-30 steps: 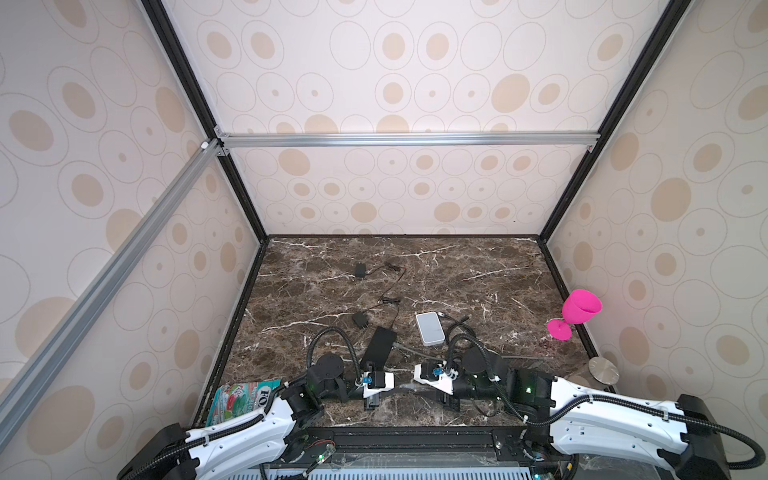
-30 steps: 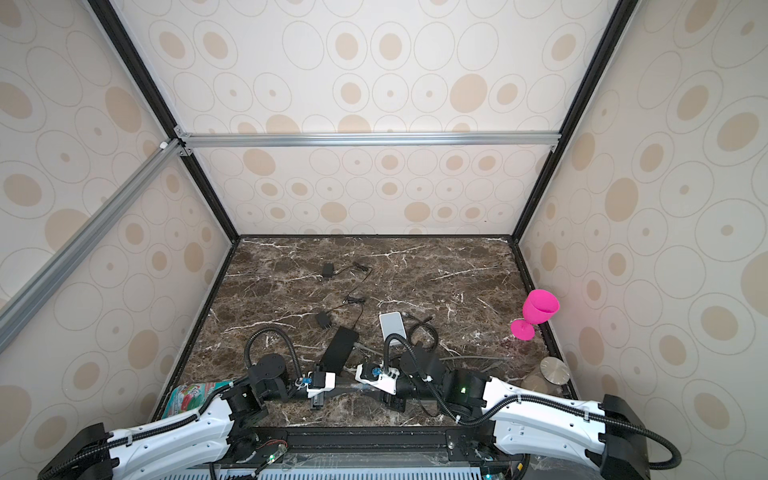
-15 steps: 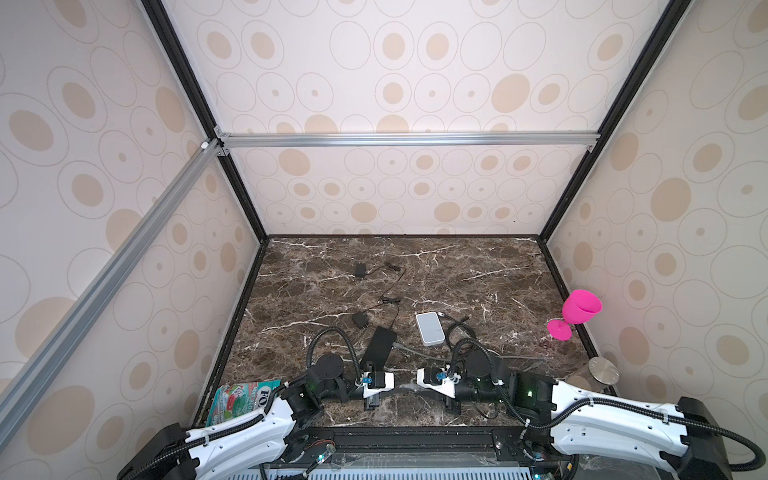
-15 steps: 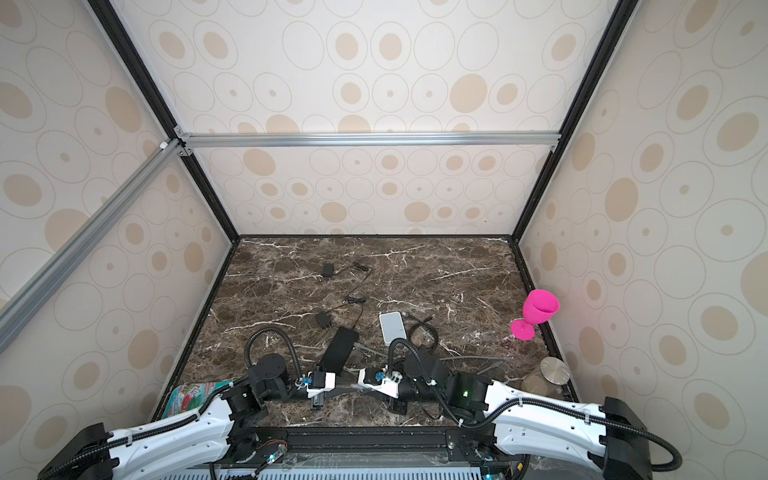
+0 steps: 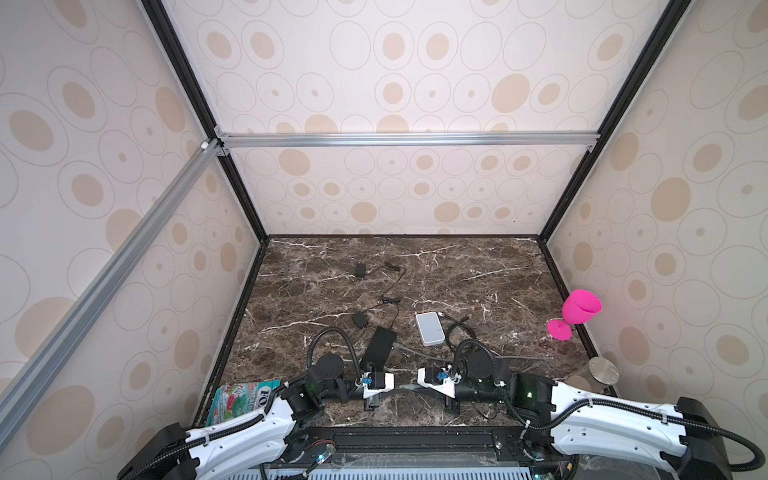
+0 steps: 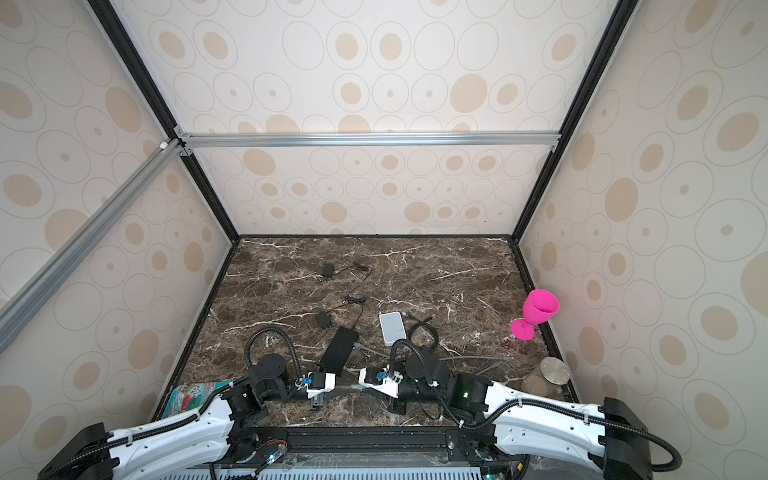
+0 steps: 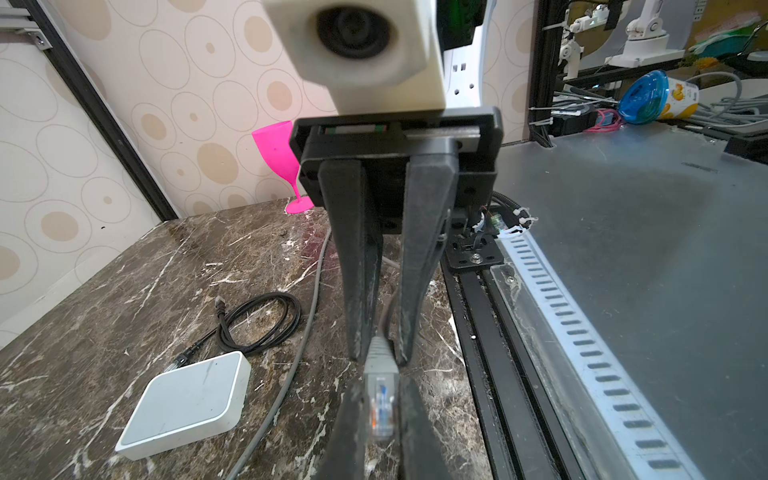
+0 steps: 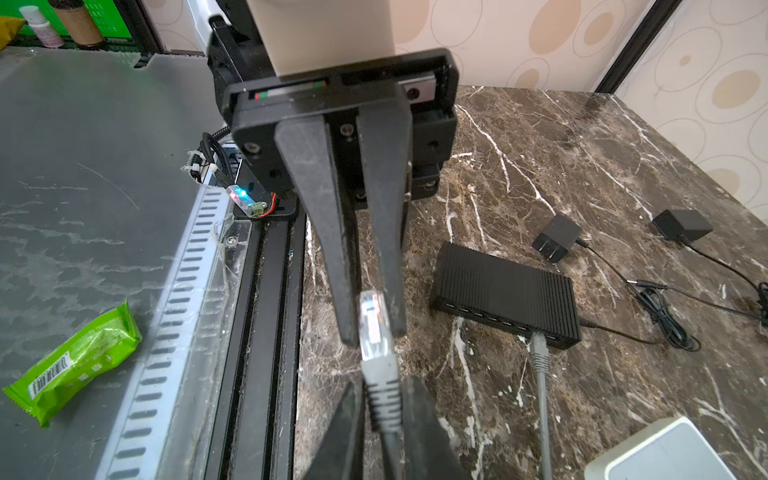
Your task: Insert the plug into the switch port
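Near the table's front edge my two grippers meet tip to tip in both top views. My left gripper (image 7: pixel 381 401) is shut on the clear plug (image 7: pixel 382 409) of a grey cable. My right gripper (image 8: pixel 384 401) faces it, its fingers pressed on both sides of the plug's grey boot (image 8: pixel 382 395). The black ribbed switch (image 8: pixel 505 291) lies just behind the grippers (image 5: pixel 378 347), ports along its near edge. Another grey cable (image 8: pixel 539 353) sits in one port. In a top view the left gripper (image 5: pixel 395 390) and the right gripper (image 5: pixel 415 388) almost touch.
A white box (image 5: pixel 429 327) lies right of the switch, with a coiled black cable (image 5: pixel 459 328) beside it. Two black adapters (image 5: pixel 359 320) (image 5: pixel 360 269) and thin leads lie behind. A pink goblet (image 5: pixel 575 313) and a metal disc (image 5: pixel 603 369) stand at the right wall. A snack packet (image 5: pixel 239 399) lies front left.
My right gripper has moved slightly right, away from the left gripper and narrowed its jaws onto the boot behind the plug. The left gripper has kept still, holding the plug.
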### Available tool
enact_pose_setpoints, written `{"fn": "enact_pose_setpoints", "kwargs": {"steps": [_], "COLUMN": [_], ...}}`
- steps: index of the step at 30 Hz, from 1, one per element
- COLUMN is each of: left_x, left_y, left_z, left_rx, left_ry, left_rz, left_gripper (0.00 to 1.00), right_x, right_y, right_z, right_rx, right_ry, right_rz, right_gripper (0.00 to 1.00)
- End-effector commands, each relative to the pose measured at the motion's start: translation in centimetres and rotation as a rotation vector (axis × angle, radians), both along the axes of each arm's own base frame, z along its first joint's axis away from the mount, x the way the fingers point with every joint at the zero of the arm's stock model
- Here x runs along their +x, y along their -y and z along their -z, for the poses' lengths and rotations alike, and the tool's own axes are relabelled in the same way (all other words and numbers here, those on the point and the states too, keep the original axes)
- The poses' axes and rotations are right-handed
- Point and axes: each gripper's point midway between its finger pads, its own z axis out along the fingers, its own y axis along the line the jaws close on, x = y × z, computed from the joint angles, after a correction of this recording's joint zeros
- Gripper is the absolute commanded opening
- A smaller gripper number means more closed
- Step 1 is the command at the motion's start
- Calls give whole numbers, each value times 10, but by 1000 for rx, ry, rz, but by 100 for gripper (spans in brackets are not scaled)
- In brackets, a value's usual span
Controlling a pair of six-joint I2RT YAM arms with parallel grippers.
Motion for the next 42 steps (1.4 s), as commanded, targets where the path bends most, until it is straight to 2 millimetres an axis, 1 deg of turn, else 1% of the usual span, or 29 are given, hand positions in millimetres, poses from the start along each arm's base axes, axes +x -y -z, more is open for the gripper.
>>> {"fn": "enact_pose_setpoints", "kwargs": {"steps": [1, 13, 18, 22, 27, 31, 33, 34, 37, 42], "left_x": [1, 1, 2, 2, 2, 2, 2, 2, 2, 2], "left_y": [4, 4, 4, 4, 4, 4, 5, 5, 4, 4], "left_z": [-16, -17, -16, -16, -17, -16, -17, -16, -17, -17], "left_rx": [-30, -33, -33, -31, -33, -31, -32, -31, -32, -32], "left_ry": [45, 47, 47, 46, 46, 44, 45, 44, 45, 44], "left_rz": [11, 8, 6, 7, 5, 6, 6, 6, 6, 6], "left_gripper": [0, 0, 0, 0, 0, 0, 0, 0, 0, 0], "right_x": [-6, -5, -5, -6, -6, -6, -6, -7, -6, -4], "right_y": [-3, -1, -1, -1, -1, 0, -1, -1, 0, 0], "right_z": [0, 4, 7, 8, 9, 12, 11, 11, 14, 17], "right_rx": [14, 0, -9, -12, -17, -25, -24, -24, -32, -44], "right_ry": [-9, -8, -7, -9, -6, -5, -7, -8, -6, -4], "right_rz": [-35, -31, -33, -40, -39, -38, -40, -43, -40, -34], "right_gripper": [19, 20, 23, 24, 20, 21, 17, 17, 27, 26]}}
